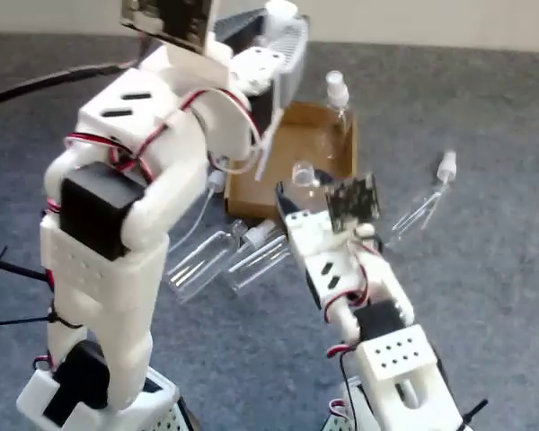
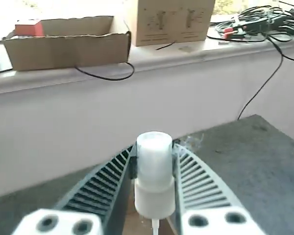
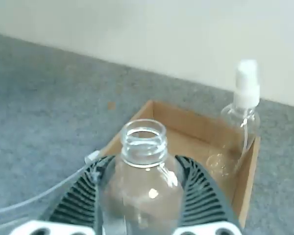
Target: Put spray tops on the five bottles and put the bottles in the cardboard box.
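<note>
A spray top (image 2: 154,171) is clamped in the left gripper (image 2: 154,147), which is held high over the box (image 1: 305,126). An open bottle (image 3: 144,166) is gripped upright by the right gripper (image 3: 144,164) at the box's near edge. A capped bottle (image 1: 339,94) is stood in the box's far corner. Two bottles (image 1: 202,260) are laid on the carpet (image 1: 485,296) beside the box, and a fifth bottle (image 1: 418,208) on its other side.
</note>
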